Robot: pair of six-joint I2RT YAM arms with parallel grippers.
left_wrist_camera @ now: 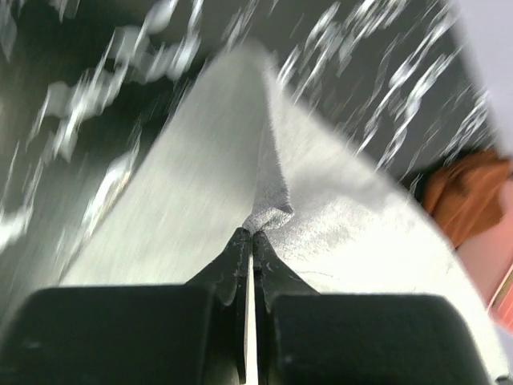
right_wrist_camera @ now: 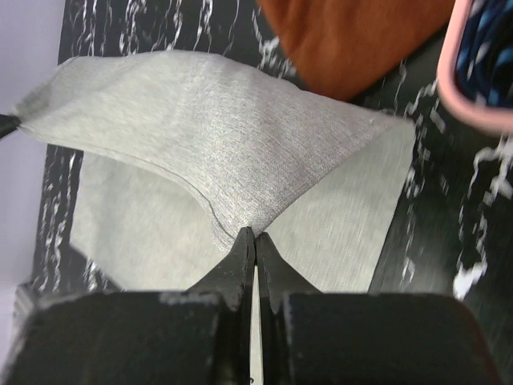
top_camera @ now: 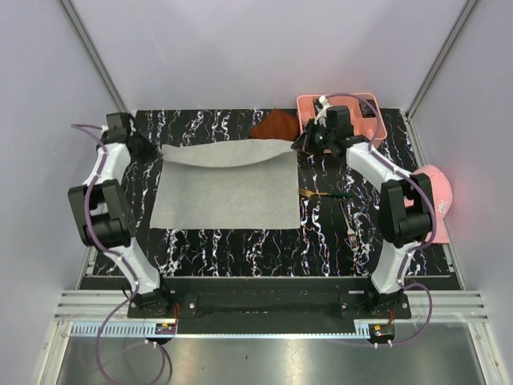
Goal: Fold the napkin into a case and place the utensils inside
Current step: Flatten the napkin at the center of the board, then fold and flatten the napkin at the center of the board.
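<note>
Black marbled worktop (top_camera: 240, 249), light grey napkin (top_camera: 224, 196) spread mid-worktop with its far edge raised. Cloth looks soft, light and floppy, so grip it at the corners. Left end effector (left_wrist_camera: 252, 237) and right end effector (right_wrist_camera: 253, 234) each pinch a far corner, jaws closed. Fork (top_camera: 350, 226) lies apart, to the right.

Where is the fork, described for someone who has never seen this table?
Start at the grey napkin on the black marbled table and look right. The fork is the slim silver piece, closer to the table's near edge than the dark utensil with a gold end.
</note>
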